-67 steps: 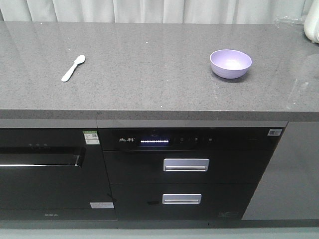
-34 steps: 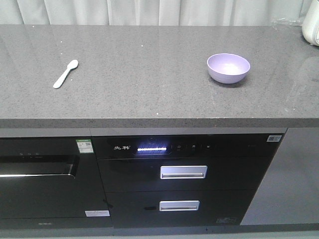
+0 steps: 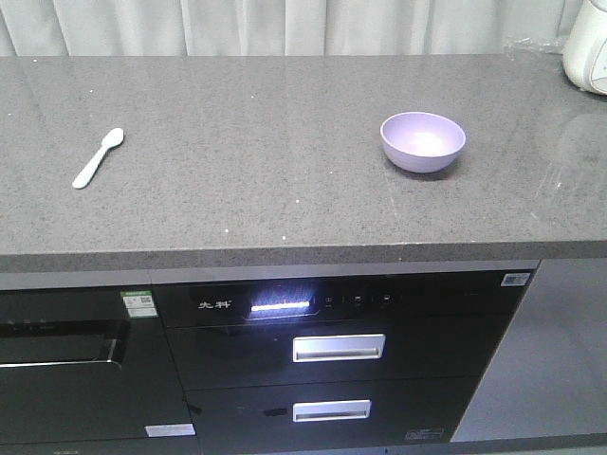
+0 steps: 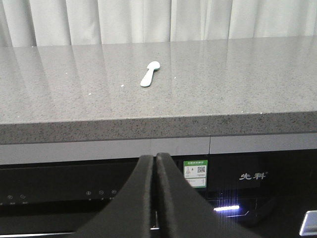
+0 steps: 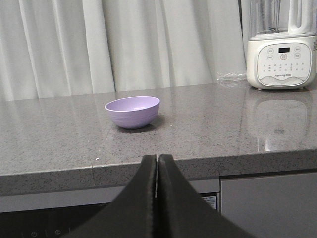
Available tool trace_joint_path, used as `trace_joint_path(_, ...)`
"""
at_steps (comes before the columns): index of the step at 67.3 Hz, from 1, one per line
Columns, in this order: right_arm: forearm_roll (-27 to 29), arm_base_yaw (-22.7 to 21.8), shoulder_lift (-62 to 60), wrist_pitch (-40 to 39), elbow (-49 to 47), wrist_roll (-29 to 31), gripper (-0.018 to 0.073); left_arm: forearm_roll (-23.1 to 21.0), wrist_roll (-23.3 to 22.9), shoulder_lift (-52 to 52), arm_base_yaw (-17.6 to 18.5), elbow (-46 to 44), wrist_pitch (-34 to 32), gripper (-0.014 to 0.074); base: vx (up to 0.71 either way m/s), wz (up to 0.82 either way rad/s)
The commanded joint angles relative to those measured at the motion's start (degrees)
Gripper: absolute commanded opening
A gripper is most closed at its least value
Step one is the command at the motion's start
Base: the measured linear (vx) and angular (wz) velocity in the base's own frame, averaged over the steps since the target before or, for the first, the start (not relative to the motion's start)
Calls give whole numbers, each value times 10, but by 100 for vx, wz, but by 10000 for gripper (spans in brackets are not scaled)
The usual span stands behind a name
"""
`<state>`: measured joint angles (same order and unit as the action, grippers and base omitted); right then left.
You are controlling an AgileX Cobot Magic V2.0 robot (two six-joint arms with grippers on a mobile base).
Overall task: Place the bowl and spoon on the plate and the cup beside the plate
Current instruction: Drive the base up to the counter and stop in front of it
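View shifted: spoon (image 3: 99, 157) and bowl (image 3: 423, 141) now sit further left.
Well apart on the table (image 3: 256, 190); left gripper (image 4: 156, 163) and right gripper (image 5: 157, 163) jaws both pressed together.

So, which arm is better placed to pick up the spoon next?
Probably the left. The left gripper points toward the spoon, which lies on the left part of the counter. The right gripper faces the bowl instead. Both are shut.
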<state>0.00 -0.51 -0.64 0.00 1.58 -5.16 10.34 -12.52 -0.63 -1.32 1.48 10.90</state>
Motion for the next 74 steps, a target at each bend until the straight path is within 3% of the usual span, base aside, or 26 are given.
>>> trace_joint_path(1, 0, -1, -6, -39, 2, 4, -6, 0, -6, -8, 0, -5, -42, -6, 10, -6)
trace_joint_path(74, 0, -1, -6, -39, 2, 4, -6, 0, -6, -8, 0, -5, -42, -6, 9, 0)
